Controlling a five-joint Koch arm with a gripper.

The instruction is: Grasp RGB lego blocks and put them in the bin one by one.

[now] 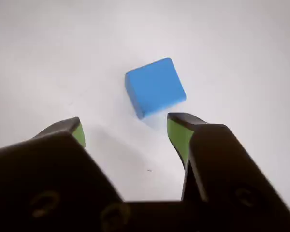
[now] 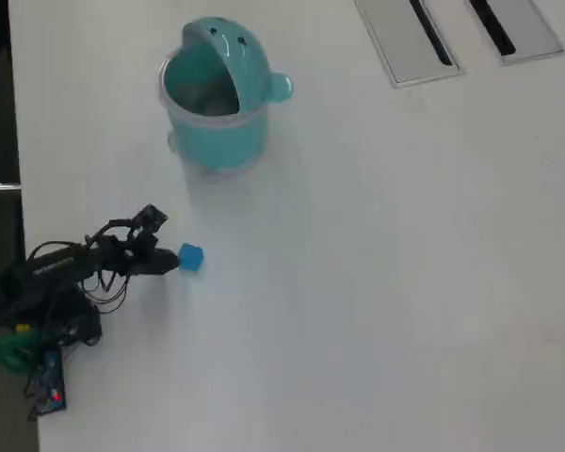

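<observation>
On the wrist view I have the claw (image 1: 128,126) spread wide, both green-lined tips showing at the bottom of the picture with bare white surface (image 1: 48,53) between them. It holds nothing. The blue block (image 1: 155,87) lies just beyond the tips, turned corner-on to me, its near corner close to the right-hand tip but apart from it. It sits a little right of the middle of the gap.

From the overhead view, the arm reaches in from the left edge and the claw (image 2: 172,261) ends right at the blue block (image 2: 190,257), which rests on the surface (image 2: 377,282) just to its right. The bin (image 2: 217,94) stands well apart, toward the far side, its mouth open. I can't make out a red or yellow-green block anywhere on the surface.

I judge I'm at the approach for the blue block, grasp not yet made. The next move calls for easing forward and slightly right so the block sits squarely between the tips, perhaps with a wrist turn to meet flat faces, then closing.
</observation>
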